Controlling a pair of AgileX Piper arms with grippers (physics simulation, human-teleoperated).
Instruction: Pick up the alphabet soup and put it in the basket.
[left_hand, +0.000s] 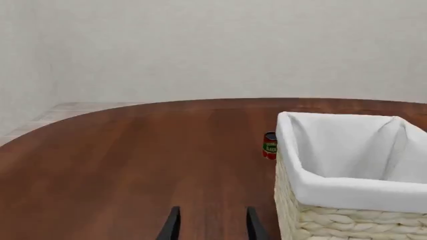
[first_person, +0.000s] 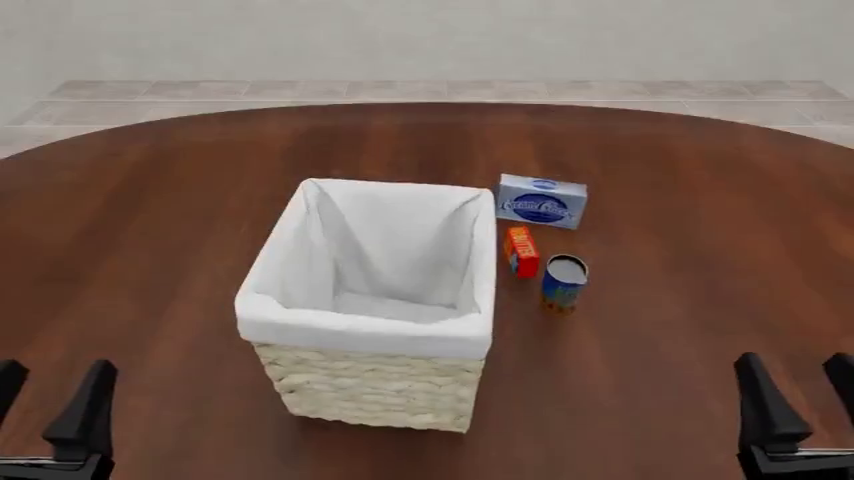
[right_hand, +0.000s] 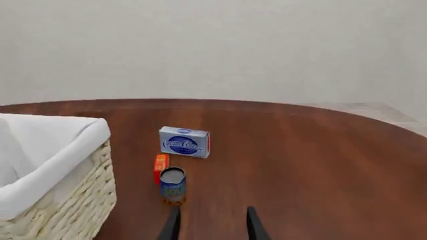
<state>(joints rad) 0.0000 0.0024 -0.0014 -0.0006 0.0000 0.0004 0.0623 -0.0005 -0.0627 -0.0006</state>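
— where the front view looks down the table (first_person: 160, 220), what sits where?

— the basket (first_person: 360, 385) stands upright in the middle, its white lining (first_person: 350, 331) folded over the rim. the alphabet soup (first_person: 563, 281) stands upright on the wood just to the right of the basket, apart from it, grey top up.

— anything crowding the can?

— a small orange-red box (first_person: 522, 250) stands just beside it on the far-left side, between can and basket; whether they touch i cannot tell. a blue-and-white box (first_person: 542, 200) lies farther back, near the basket's far right corner.

— and the arms?

— both low at the near edge. the left gripper (first_person: 51, 400) is at the near left, its fingers parted with nothing between them; its wrist camera shows the two dark fingers (left_hand: 172, 225) over bare wood, the basket beside them and a small red-and-green can (left_hand: 269, 145) peeking out past the basket's far side.

— the right one?

— the right gripper (first_person: 795, 392) sits at the near right, well apart from the soup, jaws spread and holding nothing. its own camera looks along the fingertips (right_hand: 171, 226) at the can, standing ahead of them.
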